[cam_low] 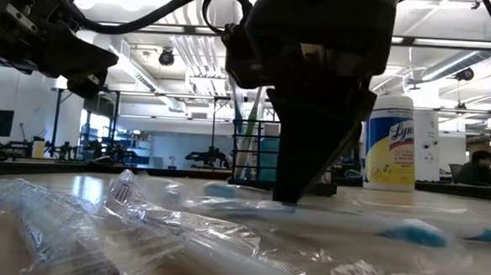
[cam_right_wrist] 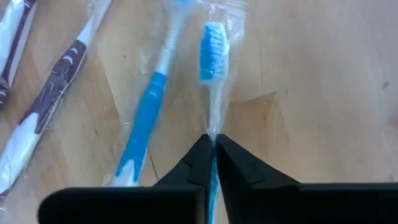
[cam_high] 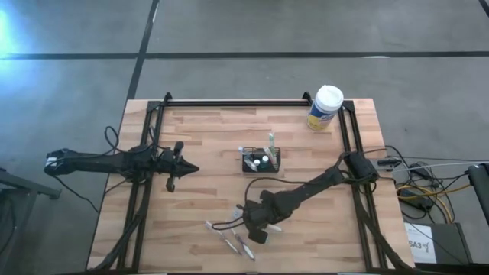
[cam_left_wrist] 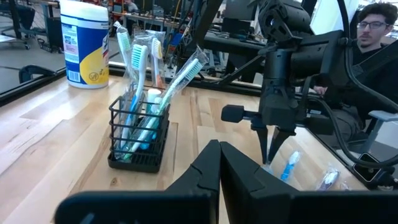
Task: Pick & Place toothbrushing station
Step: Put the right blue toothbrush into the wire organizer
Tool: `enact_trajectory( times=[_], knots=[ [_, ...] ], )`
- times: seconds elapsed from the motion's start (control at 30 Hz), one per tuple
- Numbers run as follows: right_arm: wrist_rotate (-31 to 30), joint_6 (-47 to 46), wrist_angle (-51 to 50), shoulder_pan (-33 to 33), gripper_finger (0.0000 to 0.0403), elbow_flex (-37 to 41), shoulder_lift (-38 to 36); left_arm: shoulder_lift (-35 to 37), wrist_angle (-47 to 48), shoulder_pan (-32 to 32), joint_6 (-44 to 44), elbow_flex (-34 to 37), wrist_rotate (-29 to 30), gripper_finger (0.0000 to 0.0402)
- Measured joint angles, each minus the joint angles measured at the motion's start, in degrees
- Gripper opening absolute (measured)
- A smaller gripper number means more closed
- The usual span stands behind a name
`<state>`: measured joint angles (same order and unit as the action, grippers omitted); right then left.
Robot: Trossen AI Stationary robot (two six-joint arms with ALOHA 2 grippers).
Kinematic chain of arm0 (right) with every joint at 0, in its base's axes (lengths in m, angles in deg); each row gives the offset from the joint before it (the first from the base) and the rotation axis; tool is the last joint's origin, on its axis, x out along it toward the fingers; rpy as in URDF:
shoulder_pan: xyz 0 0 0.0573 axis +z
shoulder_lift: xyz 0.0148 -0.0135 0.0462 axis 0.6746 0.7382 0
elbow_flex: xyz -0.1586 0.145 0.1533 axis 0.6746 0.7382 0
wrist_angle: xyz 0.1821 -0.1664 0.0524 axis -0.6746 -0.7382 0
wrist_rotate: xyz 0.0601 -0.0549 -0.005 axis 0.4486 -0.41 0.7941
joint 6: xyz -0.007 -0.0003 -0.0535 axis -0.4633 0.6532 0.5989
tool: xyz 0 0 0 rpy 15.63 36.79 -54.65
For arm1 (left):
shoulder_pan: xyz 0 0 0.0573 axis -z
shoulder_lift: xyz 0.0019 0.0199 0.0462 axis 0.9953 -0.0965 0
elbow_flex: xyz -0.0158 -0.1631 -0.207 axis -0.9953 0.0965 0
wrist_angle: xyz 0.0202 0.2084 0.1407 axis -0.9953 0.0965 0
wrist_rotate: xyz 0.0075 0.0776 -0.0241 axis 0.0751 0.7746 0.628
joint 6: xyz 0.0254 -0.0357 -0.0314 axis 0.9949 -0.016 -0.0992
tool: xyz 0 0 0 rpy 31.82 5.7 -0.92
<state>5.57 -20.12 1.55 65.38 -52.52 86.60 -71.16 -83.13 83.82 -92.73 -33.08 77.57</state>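
With the right gripper (cam_right_wrist: pixel 211 144) pinched shut on the thin neck of a wrapped blue toothbrush (cam_right_wrist: pixel 212 43), lies flat on the table (cam_high: pixel 206 137), head pointing straight ahead of the fingertips, long axis in line with the fingers. Sits well apart from the caddy (cam_high: pixel 261 160), on the front side of it, toward the table's near edge. Holds several upright brushes already, with the caddy standing near the table's middle and the yellow canister (cam_high: pixel 324 108) beyond it at the back right. Judged as the turning point: lift, then carry away from the front edge toward the caddy, and tip the flat brush up on end to drop into a slot. Lie close beside the held brush: a second wrapped blue brush (cam_right_wrist: pixel 146 99) and more wrapped ones (cam_high: pixel 229 238), so crinkled wrap may drag along. Waits to the left of the caddy, left gripper (cam_high: pixel 183 169) closed on nothing, farther from the brushes than the right.
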Motion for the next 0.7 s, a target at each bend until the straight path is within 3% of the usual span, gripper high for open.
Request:
enact_trajectory(
  times=[0.13,0.4,0.57,0.7],
  knots=[
    [-0.87,1.13,-0.20,-0.09,0.0010,0.02,-0.49,0.00,0.00,-0.02,-0.06,0.00,0.00,0.0007],
    [-9.84,3.36,-3.15,0.54,0.0008,0.30,-7.62,0.00,-0.02,0.00,-0.07,0.00,0.02,0.0007],
    [-20.12,4.40,-4.43,2.71,0.0008,5.39,-19.42,0.00,-0.02,-0.01,-0.21,0.00,0.00,0.0007],
    [-28.68,8.85,2.69,5.48,0.0008,14.50,-31.97,0.00,-0.02,0.00,-0.63,0.00,0.02,0.0007]
  ],
)
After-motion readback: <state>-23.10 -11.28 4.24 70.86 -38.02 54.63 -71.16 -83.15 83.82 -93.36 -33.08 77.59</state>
